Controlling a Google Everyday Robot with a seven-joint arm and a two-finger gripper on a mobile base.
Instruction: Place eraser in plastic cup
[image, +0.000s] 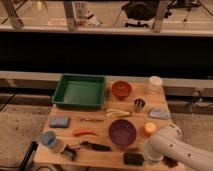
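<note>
Seemingly, in the camera view, the gripper hung low at the tabletop's near edge; whether it was open or closed I could not tell. The eraser lay flat just left of it, long axis crosswise. The plastic cup stood well apart, farther left.

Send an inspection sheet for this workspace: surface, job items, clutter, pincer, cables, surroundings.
surface: wooden table, crowded.
job's things: eraser lies flat at the front edge; plastic cup stands upright at front left, well apart from it.
clutter: green tray, brown bowl, purple bowl, white-lidded jar, metal cup, blue-grey pad, black-handled tool.
grippers: pincer low at front right, just right of the eraser, below the white arm.
cables: thin dark cords off the table's back right corner.
surroundings: dark ledge behind the table, metal posts beyond.
</note>
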